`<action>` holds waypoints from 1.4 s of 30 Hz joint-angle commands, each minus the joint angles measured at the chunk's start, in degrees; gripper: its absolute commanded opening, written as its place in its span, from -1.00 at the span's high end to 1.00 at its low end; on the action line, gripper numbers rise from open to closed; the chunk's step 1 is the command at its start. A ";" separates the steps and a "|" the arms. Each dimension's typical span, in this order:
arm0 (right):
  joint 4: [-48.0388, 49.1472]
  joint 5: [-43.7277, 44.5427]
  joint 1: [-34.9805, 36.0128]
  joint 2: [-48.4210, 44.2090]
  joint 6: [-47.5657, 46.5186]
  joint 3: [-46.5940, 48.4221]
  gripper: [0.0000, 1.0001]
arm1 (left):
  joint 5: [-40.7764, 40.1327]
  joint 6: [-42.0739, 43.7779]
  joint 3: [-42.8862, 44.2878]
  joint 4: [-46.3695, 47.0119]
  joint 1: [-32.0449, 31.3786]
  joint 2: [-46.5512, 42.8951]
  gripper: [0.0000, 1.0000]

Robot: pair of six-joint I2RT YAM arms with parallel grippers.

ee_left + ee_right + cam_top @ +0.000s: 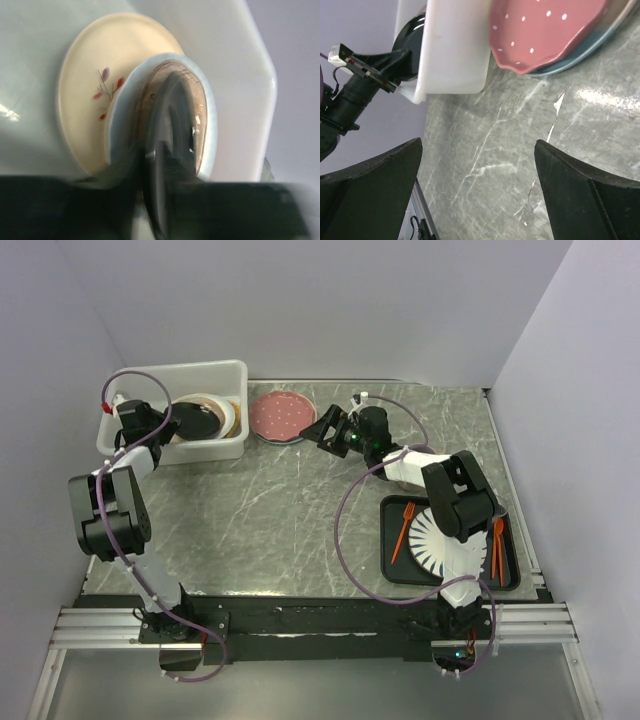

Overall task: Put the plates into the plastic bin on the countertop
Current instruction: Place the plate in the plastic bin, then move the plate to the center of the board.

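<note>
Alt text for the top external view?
The left end effector reaches into the plastic bin at a dark plate beside lighter ones. The open right end effector faces a pink dotted plate on the marble-look countertop.

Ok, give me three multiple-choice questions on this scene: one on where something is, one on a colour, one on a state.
1. Where is the pink plate? A beside the plastic bin, outside it; B inside it; C in a gripper.
2. What colour are the utensils on the black tray? A green; B orange; C white.
3. The right gripper is: A shut on a plate; B shut, empty; C open.
Answers: A, it lies right of the bin; B, orange against the black; C, its fingers stand wide apart.
</note>
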 commanded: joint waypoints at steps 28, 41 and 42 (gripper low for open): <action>-5.80 1.34 -0.59 1.91 -4.97 8.06 -1.00 | -5.07 2.52 -1.21 -1.72 0.31 -9.18 -0.99; -19.33 6.43 -0.24 12.80 -6.72 25.63 -0.84 | -1.82 4.36 -3.24 0.04 -1.01 -14.37 -0.99; -20.73 7.05 -0.24 13.51 -7.16 28.60 -0.82 | -2.00 4.88 -2.88 -0.49 -1.88 -14.45 -0.99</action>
